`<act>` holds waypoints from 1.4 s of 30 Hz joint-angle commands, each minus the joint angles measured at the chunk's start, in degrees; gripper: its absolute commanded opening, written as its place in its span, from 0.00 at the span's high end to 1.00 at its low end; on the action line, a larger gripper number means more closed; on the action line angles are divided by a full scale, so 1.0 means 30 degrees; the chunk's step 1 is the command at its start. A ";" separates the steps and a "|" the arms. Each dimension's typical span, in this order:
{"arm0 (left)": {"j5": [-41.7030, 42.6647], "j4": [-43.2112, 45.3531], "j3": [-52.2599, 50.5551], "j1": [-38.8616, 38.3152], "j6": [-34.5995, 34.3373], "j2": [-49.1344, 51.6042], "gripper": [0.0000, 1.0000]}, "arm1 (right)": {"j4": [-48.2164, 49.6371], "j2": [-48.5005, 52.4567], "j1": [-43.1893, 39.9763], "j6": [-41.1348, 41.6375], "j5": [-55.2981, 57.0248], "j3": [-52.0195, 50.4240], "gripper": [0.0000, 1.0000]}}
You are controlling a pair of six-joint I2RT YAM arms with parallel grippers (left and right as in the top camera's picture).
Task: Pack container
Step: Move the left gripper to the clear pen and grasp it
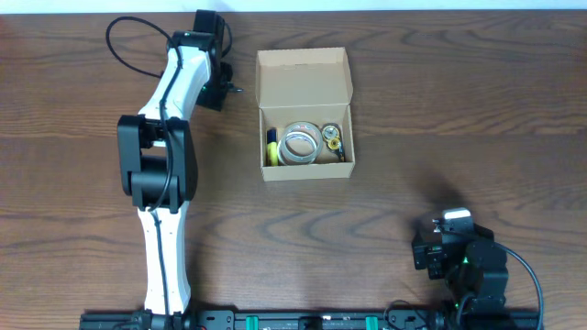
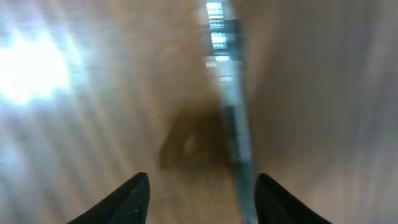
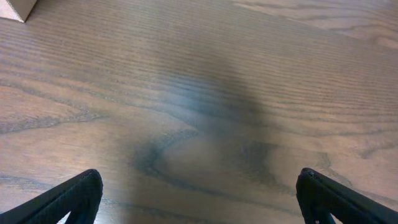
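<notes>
1. Tan cardboard, the container sits on the wood table just toward 12 o'clock from its centre, with its flap lid thrown back toward 12 o'clock.
2. Inside lie a clear tape roll and a yellow item at its 9 o'clock.
3. The left arm reaches from the 6 o'clock edge toward 12, bent at the elbow. Its wrist ends at the container's 10 o'clock, near but apart.
4. The left gripper appears in a blurred wrist view, fingers parted with a slim item between them.
5. The right arm sits folded at the container's 5 o'clock, well apart.
6. The right gripper is spread wide over bare wood, empty.
</notes>
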 commanded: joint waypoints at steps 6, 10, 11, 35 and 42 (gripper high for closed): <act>-0.0605 0.1581 0.0532 0.0138 0.0452 0.0284 0.41 | -0.0015 -0.0131 0.0160 0.0299 0.0124 -0.0175 0.01; -0.0408 0.1770 0.0532 0.0131 0.0182 0.0758 0.42 | -0.0015 -0.0131 0.0160 0.0299 0.0124 -0.0175 0.01; -0.0211 0.1785 0.0532 0.0131 0.0073 0.0896 0.42 | -0.0015 -0.0131 0.0160 0.0299 0.0131 -0.0175 0.01; 0.0233 -0.0729 0.0532 0.0095 0.0022 0.1392 0.70 | -0.0015 -0.0131 0.0160 0.0299 0.0131 -0.0175 0.01; 0.0510 -0.1246 0.0532 0.0058 0.0029 0.1392 0.83 | -0.0015 -0.0131 0.0160 0.0299 0.0124 -0.0175 0.01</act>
